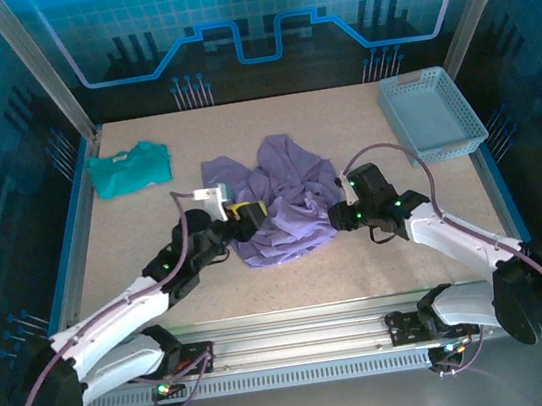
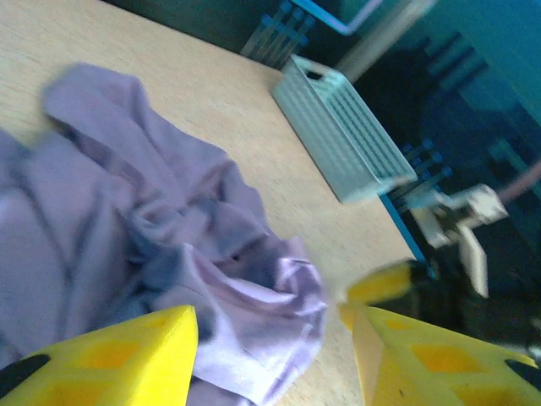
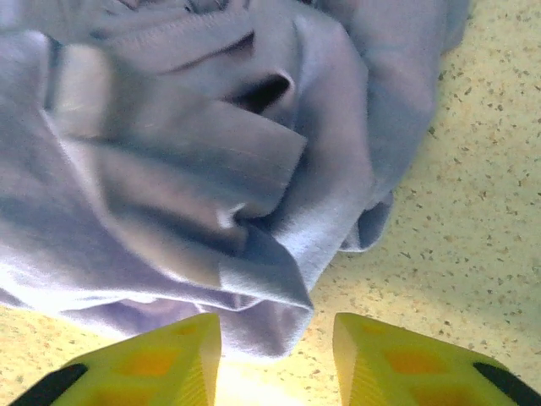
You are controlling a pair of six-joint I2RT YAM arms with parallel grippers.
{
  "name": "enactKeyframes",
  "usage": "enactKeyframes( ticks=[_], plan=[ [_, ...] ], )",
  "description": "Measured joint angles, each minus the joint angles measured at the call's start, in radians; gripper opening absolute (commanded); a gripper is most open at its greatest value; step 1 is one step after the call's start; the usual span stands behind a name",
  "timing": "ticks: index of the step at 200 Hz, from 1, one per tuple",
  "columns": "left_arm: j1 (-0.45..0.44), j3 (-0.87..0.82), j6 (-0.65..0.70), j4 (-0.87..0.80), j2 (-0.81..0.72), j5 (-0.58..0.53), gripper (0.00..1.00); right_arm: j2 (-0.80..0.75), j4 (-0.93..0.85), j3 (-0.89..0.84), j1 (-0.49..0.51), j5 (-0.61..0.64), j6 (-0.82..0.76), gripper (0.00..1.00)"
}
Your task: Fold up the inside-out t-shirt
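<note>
The inside-out t-shirt [image 1: 285, 196] is a lavender-purple heap, crumpled at the middle of the table. My left gripper [image 1: 245, 212] sits at its left edge. In the left wrist view, the left gripper [image 2: 275, 351] is open, its yellow fingers [image 2: 118, 355] wide apart, and the t-shirt [image 2: 245, 313] lies on the table below the empty gap. My right gripper [image 1: 338, 216] is at the heap's right edge. Seen from the right wrist, the right gripper [image 3: 275, 359] is open, with a corner of the t-shirt [image 3: 270, 288] just ahead of the gap and bare table under it.
A folded teal-green shirt [image 1: 130, 169] lies at the back left. A pale blue slotted basket [image 1: 432, 115] stands at the back right and also appears in the left wrist view as the basket [image 2: 342, 127]. Bare speckled table [image 1: 402, 275] runs along the front.
</note>
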Motion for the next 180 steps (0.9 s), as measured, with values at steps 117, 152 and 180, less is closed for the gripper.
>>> enactKeyframes(
  ticks=[117,152,180],
  plan=[
    [0.063,-0.035,0.001,-0.114,-0.071,-0.019,0.54,0.325,-0.016,0.321,-0.048,-0.039,-0.080,0.63],
    [0.063,-0.037,0.008,-0.121,-0.086,-0.019,0.54,0.390,-0.031,0.353,-0.106,-0.117,-0.043,0.55],
    [0.064,-0.037,0.018,-0.129,-0.086,-0.019,0.55,0.449,-0.031,0.380,-0.127,-0.180,-0.013,0.40]
  ],
)
